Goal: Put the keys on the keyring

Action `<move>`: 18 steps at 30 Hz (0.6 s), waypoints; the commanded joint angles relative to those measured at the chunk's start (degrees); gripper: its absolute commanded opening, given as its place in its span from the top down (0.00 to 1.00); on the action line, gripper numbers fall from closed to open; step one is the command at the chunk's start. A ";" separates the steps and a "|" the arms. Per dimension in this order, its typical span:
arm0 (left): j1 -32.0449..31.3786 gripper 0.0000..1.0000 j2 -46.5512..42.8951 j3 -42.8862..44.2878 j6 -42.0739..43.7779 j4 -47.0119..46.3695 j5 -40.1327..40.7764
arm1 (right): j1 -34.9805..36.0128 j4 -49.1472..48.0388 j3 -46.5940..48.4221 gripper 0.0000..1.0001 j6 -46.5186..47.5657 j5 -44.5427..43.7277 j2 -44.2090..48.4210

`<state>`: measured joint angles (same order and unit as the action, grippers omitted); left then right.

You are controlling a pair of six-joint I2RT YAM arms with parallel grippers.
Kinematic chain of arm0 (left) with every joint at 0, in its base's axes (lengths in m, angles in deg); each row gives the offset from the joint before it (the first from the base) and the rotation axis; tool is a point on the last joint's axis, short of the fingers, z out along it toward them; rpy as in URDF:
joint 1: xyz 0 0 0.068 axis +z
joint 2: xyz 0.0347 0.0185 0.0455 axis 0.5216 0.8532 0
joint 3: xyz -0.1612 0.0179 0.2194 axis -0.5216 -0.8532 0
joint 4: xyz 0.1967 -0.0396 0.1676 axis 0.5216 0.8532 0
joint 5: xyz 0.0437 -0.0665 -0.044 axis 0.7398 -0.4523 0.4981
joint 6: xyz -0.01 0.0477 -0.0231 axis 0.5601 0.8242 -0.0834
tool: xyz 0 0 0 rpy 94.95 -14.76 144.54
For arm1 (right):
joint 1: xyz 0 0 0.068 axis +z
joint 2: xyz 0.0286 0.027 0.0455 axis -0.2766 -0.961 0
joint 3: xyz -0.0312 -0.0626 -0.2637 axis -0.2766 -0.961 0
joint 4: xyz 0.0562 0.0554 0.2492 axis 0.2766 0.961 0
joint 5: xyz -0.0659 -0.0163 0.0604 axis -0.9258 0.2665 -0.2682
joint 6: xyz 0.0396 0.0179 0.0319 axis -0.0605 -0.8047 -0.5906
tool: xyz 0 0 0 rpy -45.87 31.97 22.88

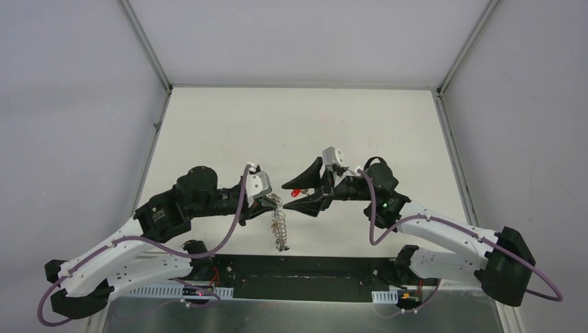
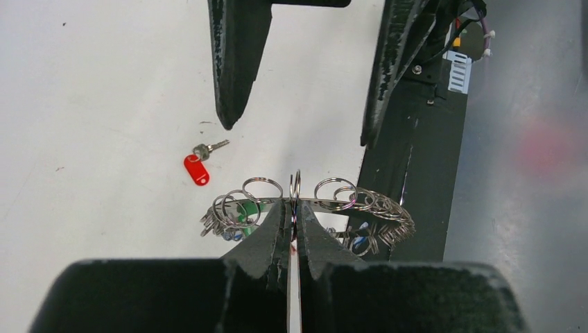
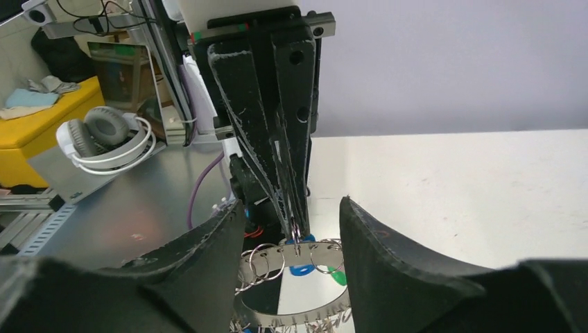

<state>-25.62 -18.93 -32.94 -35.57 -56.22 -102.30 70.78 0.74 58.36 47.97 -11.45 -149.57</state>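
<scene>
L gripper [image 1: 272, 202] sits left of centre, near the table's [image 1: 229, 118] front edge. Its fingers [image 3: 277, 159] are pressed together, pinching one wire loop [image 2: 295, 186] on the rim of the keyring [image 2: 340, 201]. The ring hangs just past the tips w/ its other loops fanned out on both sides. From above it shows edge-on [image 1: 280, 225], close to the black base strip [image 1: 305, 277].

The red-tagged key [image 2: 199, 165] lies loose on bare white tabletop, apart from the ring and from both grippers, w/ its blade pointing away from the tag. In the top view it falls btw the R gripper's fingers.

Blue tags [image 3: 301, 269] and a green tag [image 3: 338, 277] hang at the ring. The view is too cramped to tell whether either blue one is the task's key.

R gripper [image 1: 285, 195] faces the L one tip to tip, fingers spread and holding nothing. In its wrist cam the two pads [image 3: 388, 270] flank the pinched loop, w/ the ring below.

Room: wide open tabletop lies toward the far wall, w/ rails at both sides and the strip tight behind.
</scene>
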 commanded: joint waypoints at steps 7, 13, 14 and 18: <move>-0.46 1.00 11.18 22.28 7.73 21.24 3.48 | -0.05 11.12 2.85 0.46 7.81 -3.73 4.09; -0.47 1.00 20.52 35.20 12.92 35.01 2.65 | -0.05 11.73 5.02 0.56 7.86 -1.42 2.60; -0.43 1.00 22.06 37.36 13.50 37.08 2.66 | -0.05 11.63 5.41 0.57 7.67 -0.89 2.27; -0.42 1.00 28.48 44.44 15.03 44.63 2.96 | 0.05 8.66 5.95 0.60 5.72 0.97 0.56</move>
<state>-25.62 5.35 4.22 -24.14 -20.38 -99.53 70.78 12.74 61.44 54.53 -13.03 -147.93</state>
